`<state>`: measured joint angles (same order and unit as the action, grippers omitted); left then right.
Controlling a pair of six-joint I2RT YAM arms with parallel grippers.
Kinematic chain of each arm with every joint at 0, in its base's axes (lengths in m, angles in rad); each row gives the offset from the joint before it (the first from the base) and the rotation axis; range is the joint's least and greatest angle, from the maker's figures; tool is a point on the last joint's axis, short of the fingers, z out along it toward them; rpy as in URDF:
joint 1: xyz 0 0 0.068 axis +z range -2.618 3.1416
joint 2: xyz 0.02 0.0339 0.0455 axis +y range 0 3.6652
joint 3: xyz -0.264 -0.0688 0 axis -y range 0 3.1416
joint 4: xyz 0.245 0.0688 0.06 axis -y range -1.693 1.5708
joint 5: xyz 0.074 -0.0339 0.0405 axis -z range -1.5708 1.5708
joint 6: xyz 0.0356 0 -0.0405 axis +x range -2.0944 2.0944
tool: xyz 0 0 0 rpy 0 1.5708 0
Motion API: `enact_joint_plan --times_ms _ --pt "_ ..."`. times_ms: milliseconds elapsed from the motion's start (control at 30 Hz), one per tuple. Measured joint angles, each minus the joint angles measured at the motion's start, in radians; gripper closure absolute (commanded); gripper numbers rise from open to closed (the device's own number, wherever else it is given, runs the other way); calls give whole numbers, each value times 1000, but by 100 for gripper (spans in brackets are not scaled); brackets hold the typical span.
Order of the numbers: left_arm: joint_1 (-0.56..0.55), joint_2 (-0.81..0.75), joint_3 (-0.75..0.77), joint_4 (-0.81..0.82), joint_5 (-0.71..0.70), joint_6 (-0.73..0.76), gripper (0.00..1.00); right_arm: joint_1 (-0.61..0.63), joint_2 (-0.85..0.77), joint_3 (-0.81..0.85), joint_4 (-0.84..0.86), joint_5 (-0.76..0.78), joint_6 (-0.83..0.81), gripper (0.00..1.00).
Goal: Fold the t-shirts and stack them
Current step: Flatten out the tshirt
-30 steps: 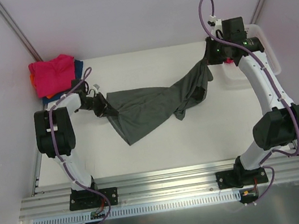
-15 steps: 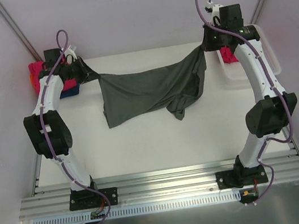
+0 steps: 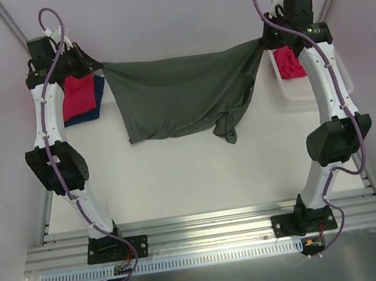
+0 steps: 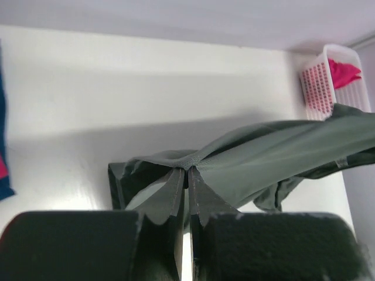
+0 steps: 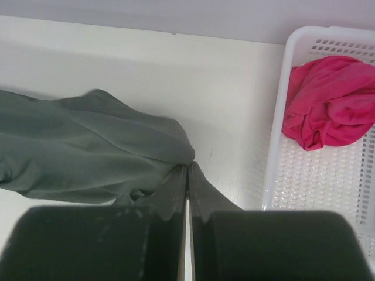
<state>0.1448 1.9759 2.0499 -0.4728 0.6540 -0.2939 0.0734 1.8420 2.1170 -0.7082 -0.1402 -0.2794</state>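
The left gripper [image 4: 186, 182] fills the 6 o'clock edge, its jaws pressed together on a bunched fold of the grey shirt [image 4: 263, 164]. From the pinch the shirt stretches toward 3 o'clock and runs off the frame, and a slack flap hangs on the pinch's 9 o'clock side. At 1 o'clock a basket [image 4: 319, 88] holds a pink shirt [image 4: 344, 70]. A blue shirt [image 4: 6, 187] edges in at 9 o'clock on the table [image 4: 117, 88].
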Motion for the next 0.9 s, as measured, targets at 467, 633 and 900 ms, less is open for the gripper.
enact_joint_plan --times_ms 467,633,900 --pt "31 -29 245 50 -87 65 100 -5 -72 52 9 22 -44 99" --pt "32 -67 248 50 -88 68 100 -5 -174 58 12 20 -43 99" --pt "33 -175 267 50 -130 102 100 -4 -366 26 13 13 -51 99"
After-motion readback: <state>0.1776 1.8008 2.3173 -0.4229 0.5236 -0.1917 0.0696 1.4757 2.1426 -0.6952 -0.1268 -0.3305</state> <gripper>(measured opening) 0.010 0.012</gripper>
